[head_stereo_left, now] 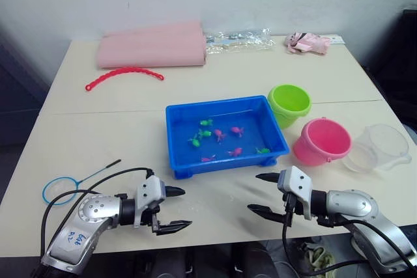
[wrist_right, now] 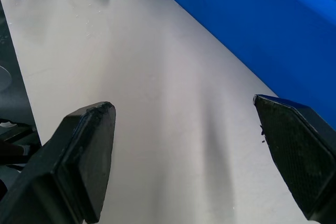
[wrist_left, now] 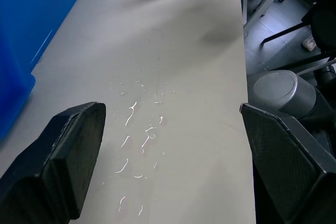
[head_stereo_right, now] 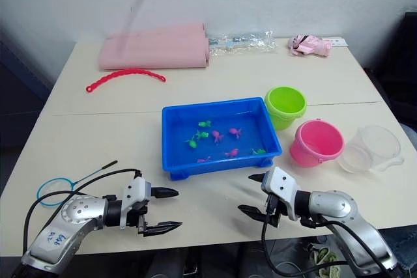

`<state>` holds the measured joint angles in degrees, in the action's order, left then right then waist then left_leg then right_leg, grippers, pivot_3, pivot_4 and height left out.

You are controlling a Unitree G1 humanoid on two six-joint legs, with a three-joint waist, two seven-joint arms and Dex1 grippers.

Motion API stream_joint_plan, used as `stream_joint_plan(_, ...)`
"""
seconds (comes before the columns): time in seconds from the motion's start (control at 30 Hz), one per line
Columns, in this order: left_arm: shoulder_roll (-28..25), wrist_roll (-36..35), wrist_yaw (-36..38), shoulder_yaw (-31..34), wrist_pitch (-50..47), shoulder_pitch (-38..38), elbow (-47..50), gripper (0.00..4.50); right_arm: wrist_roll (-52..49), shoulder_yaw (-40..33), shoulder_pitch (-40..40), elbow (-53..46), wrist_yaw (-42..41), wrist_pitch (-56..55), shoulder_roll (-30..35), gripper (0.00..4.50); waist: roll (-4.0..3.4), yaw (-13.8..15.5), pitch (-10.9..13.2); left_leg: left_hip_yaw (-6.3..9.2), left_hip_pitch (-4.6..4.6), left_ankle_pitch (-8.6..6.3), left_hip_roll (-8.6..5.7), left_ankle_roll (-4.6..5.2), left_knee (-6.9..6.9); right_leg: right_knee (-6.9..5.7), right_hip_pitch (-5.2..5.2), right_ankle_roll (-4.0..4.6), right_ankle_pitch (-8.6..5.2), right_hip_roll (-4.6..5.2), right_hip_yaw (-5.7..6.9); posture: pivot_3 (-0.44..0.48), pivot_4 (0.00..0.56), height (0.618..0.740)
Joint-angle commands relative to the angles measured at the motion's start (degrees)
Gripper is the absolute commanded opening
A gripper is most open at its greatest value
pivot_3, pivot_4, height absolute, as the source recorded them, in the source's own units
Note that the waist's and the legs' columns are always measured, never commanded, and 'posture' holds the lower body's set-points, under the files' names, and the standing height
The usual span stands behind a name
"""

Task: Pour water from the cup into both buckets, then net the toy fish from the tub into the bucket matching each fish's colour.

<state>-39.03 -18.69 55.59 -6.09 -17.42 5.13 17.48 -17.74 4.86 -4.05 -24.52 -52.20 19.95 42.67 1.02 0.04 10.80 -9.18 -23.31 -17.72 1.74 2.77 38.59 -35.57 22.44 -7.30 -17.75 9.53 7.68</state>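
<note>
Clear thin plastic is our first concern: the cup (head_stereo_left: 380,148) sits near the right edge of the table (head_stereo_left: 104,141), just beside the pink bucket (head_stereo_left: 322,141), and appears to stand upright, though its see-through walls make the exact pose hard to read. We judge it light, flexible and slippery, likely to buckle under a hard pinch, so we would take it across the wall near the stiffer rim with modest force. The green bucket (head_stereo_left: 289,104) stands behind the pink one, just beside the tub's far right corner. The blue tub (head_stereo_left: 225,134) sits mid-table and holds several small green and pink toy fish (head_stereo_left: 219,136); whether it holds water we cannot tell. The net (head_stereo_left: 73,185) lies flat near the front left corner, its thin dark handle pointing toward the tub; we judge the handle stiff and light, best pinched mid-length. Both claws hang over the front edge, empty, jaws spread wide: left claw (head_stereo_left: 174,209) in front of the tub's near left corner, right claw (head_stereo_left: 264,192) in front of its near right corner.
</note>
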Motion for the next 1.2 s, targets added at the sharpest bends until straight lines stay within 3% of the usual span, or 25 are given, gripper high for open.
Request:
stream_joint_plan(0.03,-0.19,-2.66,2.40,-0.08,-0.60,-0.24,1.12,4.45,-1.46,-1.48,-0.76,-2.45,0.41,0.23,-0.34,4.50,0.00,0.00,0.00,0.00,0.00,0.00,0.00,0.00,0.00,0.00,0.00,0.00,0.00,0.00,0.00,0.000,0.150,0.738)
stream_joint_plan(0.13,-0.70,-5.64,4.19,0.06,-3.83,-0.33,3.04,4.45,-3.06,-3.79,-1.71,-4.09,2.12,1.31,-1.21,4.50,0.00,0.04,0.00,0.00,0.00,0.00,0.00,0.00,0.00,-0.01,0.00,0.00,0.00,-0.01,0.01,0.000,0.150,0.738)
stream_joint_plan(0.23,-2.54,-13.34,6.18,1.90,-11.23,-1.80,8.47,4.45,-5.67,-6.38,-3.58,-6.42,4.44,3.68,-2.50,4.50,0.00,0.07,0.00,0.01,0.00,0.00,0.00,0.00,0.00,-0.01,-0.02,0.00,0.00,-0.01,0.00,0.000,0.150,0.738)
stream_joint_plan(0.33,-4.67,-26.66,7.33,6.72,-20.91,-7.91,11.63,4.45,-10.10,-11.45,-5.83,-11.06,8.74,8.20,-4.19,4.50,-0.01,0.46,0.01,0.17,-0.02,0.05,0.01,-0.02,0.04,-0.05,-0.07,0.02,-0.01,0.01,-0.08,0.000,0.150,0.738)
stream_joint_plan(0.4,-5.45,-30.63,7.14,7.96,-24.29,-10.85,11.81,4.45,-11.98,-13.73,-6.52,-12.76,10.18,10.14,-4.45,4.50,-0.06,0.59,0.01,0.19,0.00,0.07,0.00,-0.05,0.05,-0.08,-0.12,0.02,-0.01,0.01,-0.12,0.000,0.150,0.738)
stream_joint_plan(0.53,-2.85,-38.08,3.58,9.79,-31.00,-26.40,5.80,4.45,-20.16,-28.97,-12.41,-18.80,18.50,15.77,-7.77,4.50,-0.16,1.60,0.03,0.27,-0.01,0.14,-0.07,0.01,0.06,-0.11,-0.15,0.02,-0.01,-0.10,-0.08,0.000,0.150,0.738)
stream_joint_plan(0.67,-0.71,-34.41,2.90,6.47,-30.27,-31.99,3.52,4.45,-25.02,-42.30,-17.82,-20.65,25.06,18.41,-11.10,4.50,-0.18,1.49,0.02,0.22,0.05,0.18,-0.12,0.05,0.02,-0.14,-0.30,-0.05,0.03,-0.21,0.01,0.000,0.150,0.738)
stream_joint_plan(0.83,3.52,-32.35,2.46,3.87,-29.48,-37.06,0.33,4.45,-27.31,-52.17,-23.42,-20.82,31.50,20.06,-14.07,4.50,-0.18,1.30,0.02,0.09,0.03,0.25,-0.07,0.02,-0.11,-0.10,-0.20,-0.06,0.03,-0.36,-0.07,0.000,0.150,0.738)
stream_joint_plan(0.93,5.56,-31.27,2.08,3.03,-29.24,-39.82,-0.35,4.45,-25.33,-54.62,-24.90,-18.04,34.11,20.70,-14.06,4.50,-0.18,1.33,0.02,0.05,0.05,0.30,-0.07,-0.01,-0.14,-0.05,-0.13,-0.05,0.03,-0.37,-0.15,0.000,0.150,0.738)
stream_joint_plan(1.2,7.15,-30.35,-1.02,3.47,-29.76,-42.59,2.81,4.45,-18.79,-56.53,-19.13,-4.93,42.53,22.20,-10.48,4.50,-0.19,1.16,0.02,-0.04,0.07,0.34,-0.07,-0.01,-0.18,-0.07,-0.03,-0.03,0.02,-0.34,-0.28,0.000,0.150,0.738)
